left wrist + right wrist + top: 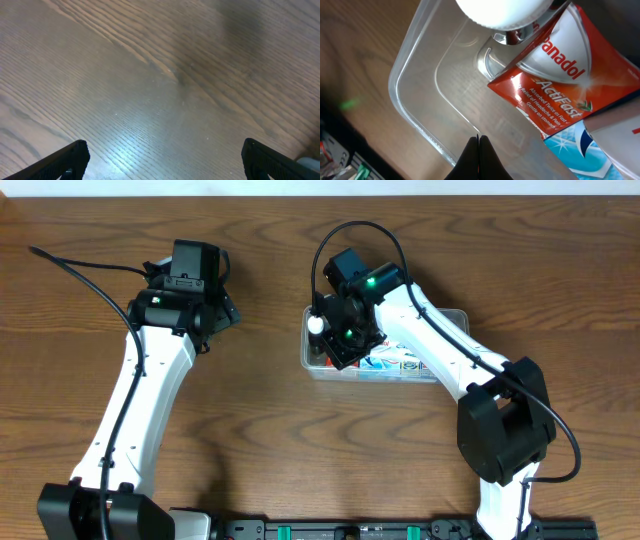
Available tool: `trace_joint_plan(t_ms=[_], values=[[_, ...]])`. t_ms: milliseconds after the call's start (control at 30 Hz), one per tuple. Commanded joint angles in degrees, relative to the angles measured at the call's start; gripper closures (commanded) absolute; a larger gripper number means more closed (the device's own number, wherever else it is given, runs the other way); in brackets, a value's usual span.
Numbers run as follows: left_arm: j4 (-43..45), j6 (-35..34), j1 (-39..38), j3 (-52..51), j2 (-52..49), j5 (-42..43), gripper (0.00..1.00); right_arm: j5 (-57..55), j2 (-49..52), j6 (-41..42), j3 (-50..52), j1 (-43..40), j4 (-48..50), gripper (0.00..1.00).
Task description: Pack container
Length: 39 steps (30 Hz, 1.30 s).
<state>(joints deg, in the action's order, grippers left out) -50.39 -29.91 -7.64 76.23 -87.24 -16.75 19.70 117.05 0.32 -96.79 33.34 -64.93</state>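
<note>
Counter [150, 75] beneath left gripper [167, 157]: bare wood, jaws spread wide, open passage between them. Container [400, 85]: floor bare at one end; red Panadol box [560, 95], white round cap [500, 12] and other items crowd the rest. Right gripper [478, 155], jaws closed, hangs above the bare end.

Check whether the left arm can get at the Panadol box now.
Probably not: the right arm hangs over the container, covering the Panadol box; the left arm sits well aside.
</note>
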Motion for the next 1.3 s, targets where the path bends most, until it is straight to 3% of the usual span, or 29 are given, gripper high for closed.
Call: trace_joint_plan(t_ms=[0,267,467,633,833,1067,1267], values=[[-0.11,0.31,0.17,-0.15,-0.44,-0.90,0.02,1.77,0.61,-1.68,-0.57,0.48,-1.22,0.99],[-0.11,0.31,0.17,-0.15,-0.44,-0.90,0.02,1.75,0.11,-2.16,-1.55,-0.90,-0.07,0.99],[-0.11,0.31,0.17,-0.15,-0.44,-0.90,0.02,1.73,-6.05,-2.78,-6.93,-6.67,1.01,0.99],[-0.11,0.31,0.17,-0.15,-0.44,-0.90,0.02,1.49,-19.12,-3.41,-7.82,-12.74,0.35,0.99],[-0.11,0.31,0.17,-0.15,-0.44,-0.90,0.02,-5.20,-39.06,-4.74,-7.82,-19.17,-7.28,0.99],[-0.11,0.31,0.17,-0.15,-0.44,-0.90,0.02,-10.49,-61.68,-4.61,-7.82,-21.18,-15.21,0.99],[-0.11,0.31,0.17,-0.15,-0.42,-0.90,0.02,-13.64,-78.47,-1.01,-7.82,-21.18,-17.18,0.91]])
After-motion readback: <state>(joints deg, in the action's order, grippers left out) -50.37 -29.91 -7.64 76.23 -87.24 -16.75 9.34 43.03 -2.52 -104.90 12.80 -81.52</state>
